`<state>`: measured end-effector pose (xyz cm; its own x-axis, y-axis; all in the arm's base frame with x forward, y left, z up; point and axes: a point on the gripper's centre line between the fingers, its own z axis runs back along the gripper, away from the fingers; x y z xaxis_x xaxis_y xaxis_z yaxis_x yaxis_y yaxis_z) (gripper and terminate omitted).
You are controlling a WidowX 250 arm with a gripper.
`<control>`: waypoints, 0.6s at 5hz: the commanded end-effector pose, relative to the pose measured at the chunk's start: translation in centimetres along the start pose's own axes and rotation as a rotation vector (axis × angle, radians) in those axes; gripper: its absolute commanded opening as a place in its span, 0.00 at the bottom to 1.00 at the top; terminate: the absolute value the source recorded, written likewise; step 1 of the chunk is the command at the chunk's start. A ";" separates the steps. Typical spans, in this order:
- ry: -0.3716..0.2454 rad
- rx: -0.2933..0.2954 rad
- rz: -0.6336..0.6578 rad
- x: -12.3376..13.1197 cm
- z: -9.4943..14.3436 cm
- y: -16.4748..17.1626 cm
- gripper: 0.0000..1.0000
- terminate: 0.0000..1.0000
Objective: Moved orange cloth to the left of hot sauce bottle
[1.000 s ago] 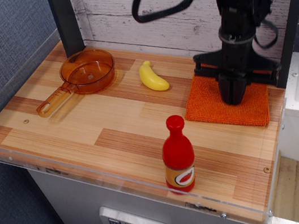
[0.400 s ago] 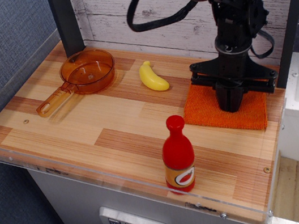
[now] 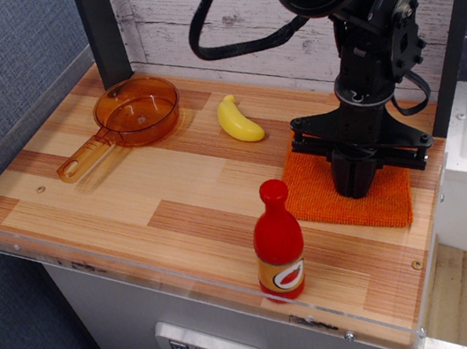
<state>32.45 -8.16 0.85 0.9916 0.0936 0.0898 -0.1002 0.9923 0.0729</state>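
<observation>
**Orange cloth pressed under the end effector, right of the hot sauce bottle**

The hot sauce bottle [image 3: 278, 242] is taken as the landmark; it is seen standing upright near the front edge of the wooden bench [image 3: 130, 201], its red cap on top and its orange-and-white label turned toward the camera.

The orange cloth [image 3: 308, 193] is found behind and to the right of the bottle, lying flat on the bench, close to the bottle but not touching it. Its near-left corner is the part closest to the bottle's cap.

The end effector [image 3: 356, 185] is set down onto the middle of the cloth, pointing straight down from the black arm. Its tip is sunk against the fabric, and the fingers are seen nearly closed, pressed on the cloth.

A yellow toy banana [image 3: 238, 120] is seen lying well behind the bottle, slightly to its left. A translucent orange pan [image 3: 135, 112] is placed farther back and to the left of the bottle, its handle pointed toward the bench's front-left.
</observation>
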 end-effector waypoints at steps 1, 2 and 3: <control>-0.045 0.008 0.147 -0.9 1.1 1.2 0.00 0.00; -0.064 0.012 0.211 -0.9 0.8 2.3 0.00 0.00; -0.066 0.026 0.255 -1.1 0.9 3.8 0.00 0.00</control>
<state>30.94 -4.56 0.83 0.9346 0.3213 0.1529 -0.3351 0.9393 0.0744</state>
